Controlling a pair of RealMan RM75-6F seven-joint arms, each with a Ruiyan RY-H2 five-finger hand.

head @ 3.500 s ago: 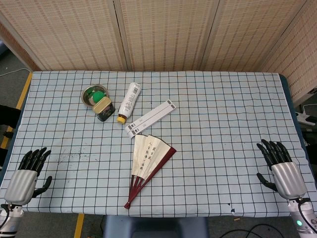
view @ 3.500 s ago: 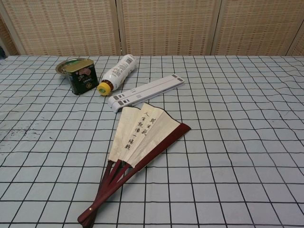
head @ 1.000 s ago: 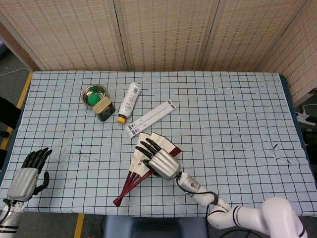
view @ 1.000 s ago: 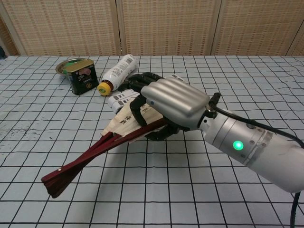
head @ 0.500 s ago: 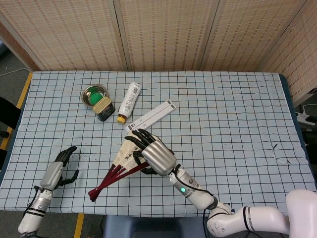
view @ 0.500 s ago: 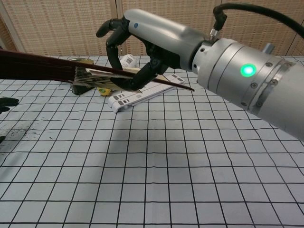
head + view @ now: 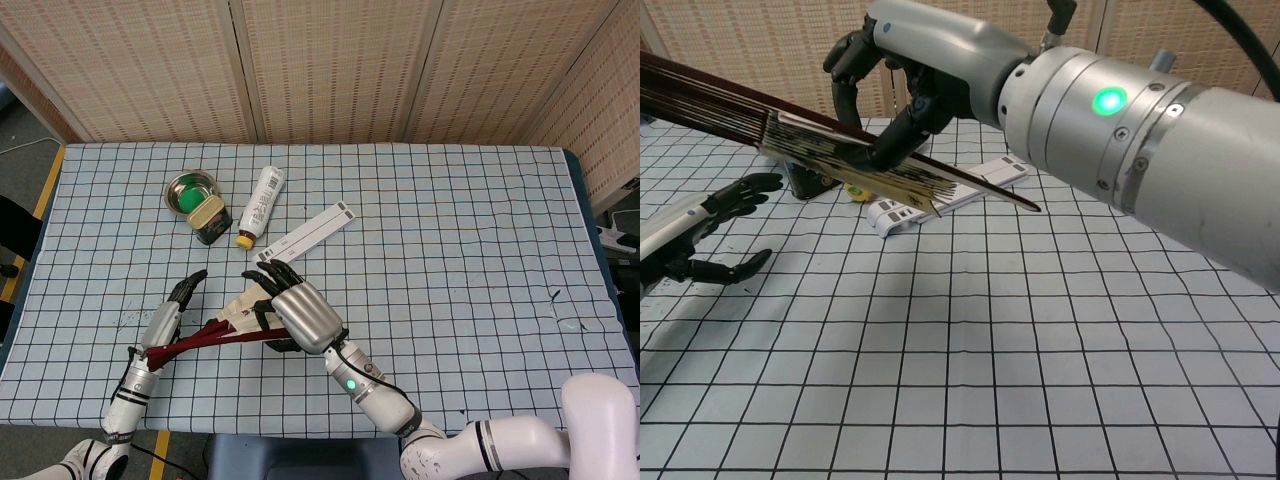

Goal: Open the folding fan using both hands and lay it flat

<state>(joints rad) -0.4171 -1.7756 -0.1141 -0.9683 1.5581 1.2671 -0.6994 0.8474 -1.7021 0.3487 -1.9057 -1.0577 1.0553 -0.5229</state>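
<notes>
Fan (image 7: 235, 325) first: it is up off the checked tablecloth (image 7: 480, 260), near the front edge and left of centre, only partly spread, its dark red ribs running leftward and its paper leaf bunched at the right.

Going left to right, the left hand (image 7: 172, 318) reaches in with fingers apart and holds nothing; in the chest view it sits low, just below the rib end (whether it touches the ribs from above I cannot tell). The right hand (image 7: 298, 312) has the fan pinched at the leaf end, thumb on the near side and fingers on the far side.

Far behind lie a small tin (image 7: 210, 217) by a metal dish (image 7: 186, 189), a white bottle (image 7: 262, 204) on its side, and a flat white strip (image 7: 305, 238).

It looks light and stiff along the sticks, but the paper would likely crease or tear easily. Better, I'd judge, to take the outer guard sticks, one per hand, and fan them apart around the pivot.
</notes>
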